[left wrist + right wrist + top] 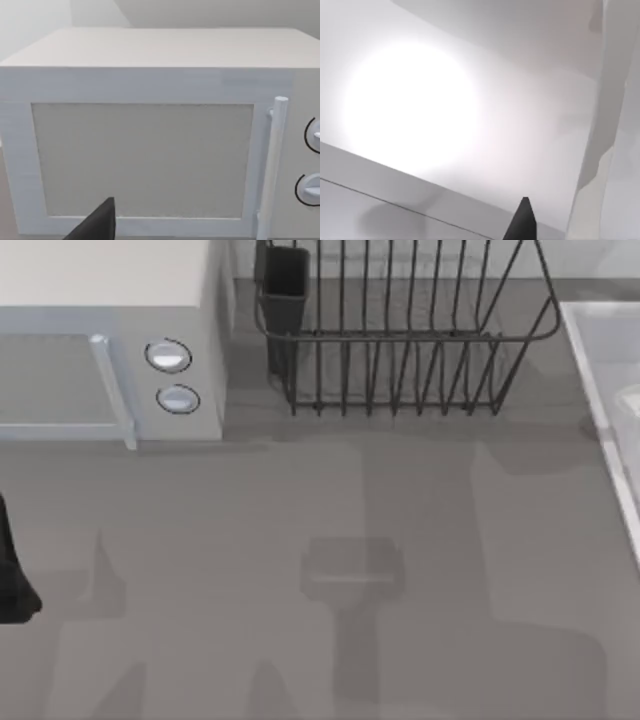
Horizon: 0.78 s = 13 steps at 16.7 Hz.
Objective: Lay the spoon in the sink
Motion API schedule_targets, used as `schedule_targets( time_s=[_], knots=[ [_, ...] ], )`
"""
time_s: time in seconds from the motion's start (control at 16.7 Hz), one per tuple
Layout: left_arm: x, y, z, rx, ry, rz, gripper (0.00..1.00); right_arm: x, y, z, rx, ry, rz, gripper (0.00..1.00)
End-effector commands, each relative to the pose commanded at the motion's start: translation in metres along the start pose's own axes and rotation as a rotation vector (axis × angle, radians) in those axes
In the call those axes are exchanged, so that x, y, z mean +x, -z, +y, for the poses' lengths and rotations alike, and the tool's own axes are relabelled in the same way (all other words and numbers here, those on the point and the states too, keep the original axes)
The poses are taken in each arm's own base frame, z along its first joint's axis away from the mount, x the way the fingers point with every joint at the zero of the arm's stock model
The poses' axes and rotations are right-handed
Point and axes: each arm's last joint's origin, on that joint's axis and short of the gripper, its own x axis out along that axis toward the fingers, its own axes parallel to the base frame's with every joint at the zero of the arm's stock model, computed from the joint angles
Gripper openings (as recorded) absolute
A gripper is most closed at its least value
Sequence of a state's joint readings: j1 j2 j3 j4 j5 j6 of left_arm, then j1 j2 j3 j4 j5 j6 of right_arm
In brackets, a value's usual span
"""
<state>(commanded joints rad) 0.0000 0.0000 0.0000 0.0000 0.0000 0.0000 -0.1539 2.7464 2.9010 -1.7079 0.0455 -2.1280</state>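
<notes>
The spoon is out of view. The sink (598, 410) is a pale basin with a raised straight rim at the table's right edge. Its smooth pale inside (470, 125) lies close under my right wrist camera, where a dark part of my right gripper (522, 222) pokes in over it. My left arm (10, 575) is a dark shape at the table's left edge. A dark part of my left gripper (97, 225) shows in front of the microwave door.
A white microwave (110, 350) with two round knobs (168, 356) stands at the back left; its door and handle (272, 165) face my left wrist camera. A dark wire dish rack (400, 330) stands at the back middle. Grey tabletop (350, 570) spreads across the front.
</notes>
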Motion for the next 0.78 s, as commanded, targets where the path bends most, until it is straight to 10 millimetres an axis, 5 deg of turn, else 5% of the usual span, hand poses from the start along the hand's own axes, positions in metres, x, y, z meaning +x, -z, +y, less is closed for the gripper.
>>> schedule_targets(
  time_s=[0.78],
  knots=[
    [0.000, 0.000, 0.000, 0.000, 0.000, 0.000, 1.00, 0.043, -0.004, -0.002, -0.006, -0.001, -0.001, 0.00]
  ],
)
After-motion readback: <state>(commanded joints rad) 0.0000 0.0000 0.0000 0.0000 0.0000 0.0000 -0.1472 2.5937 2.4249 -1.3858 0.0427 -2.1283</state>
